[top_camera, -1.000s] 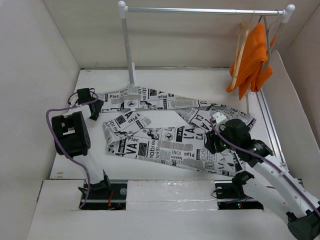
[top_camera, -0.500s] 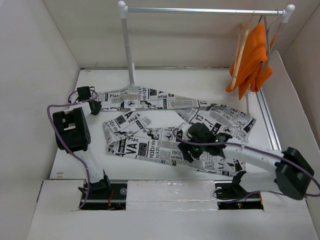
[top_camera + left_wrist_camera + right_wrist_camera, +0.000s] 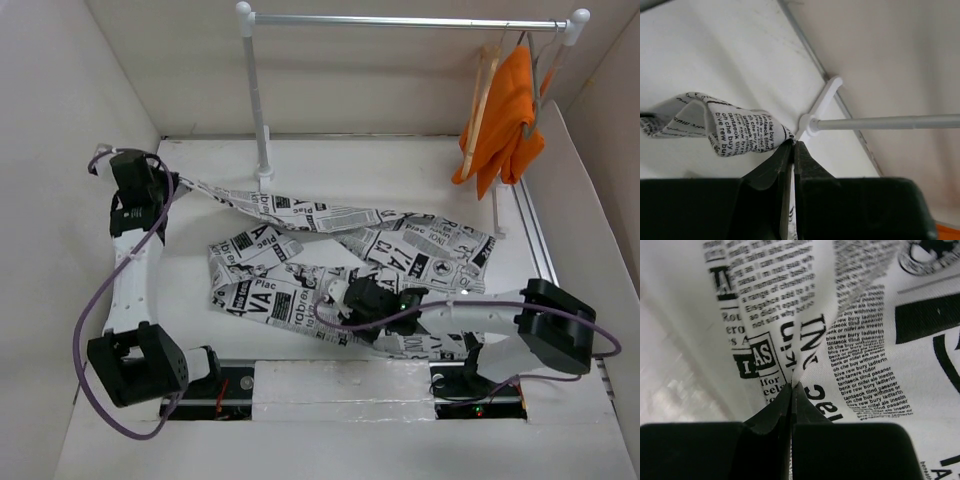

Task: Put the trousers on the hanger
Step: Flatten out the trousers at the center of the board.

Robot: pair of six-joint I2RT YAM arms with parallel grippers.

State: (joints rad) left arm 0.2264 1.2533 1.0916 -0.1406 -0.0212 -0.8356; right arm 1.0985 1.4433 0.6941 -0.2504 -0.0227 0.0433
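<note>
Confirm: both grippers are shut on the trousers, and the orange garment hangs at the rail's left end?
No: the orange garment hangs at the rail's right end, per the top external view. The left gripper and right gripper are shut on the trousers.

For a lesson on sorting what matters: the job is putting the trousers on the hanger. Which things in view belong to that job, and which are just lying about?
Part of the job: newspaper-print trousers; wooden hanger; left pincer and right pincer, both shut on the trousers.
Just there: orange garment; clothes rail.
</note>
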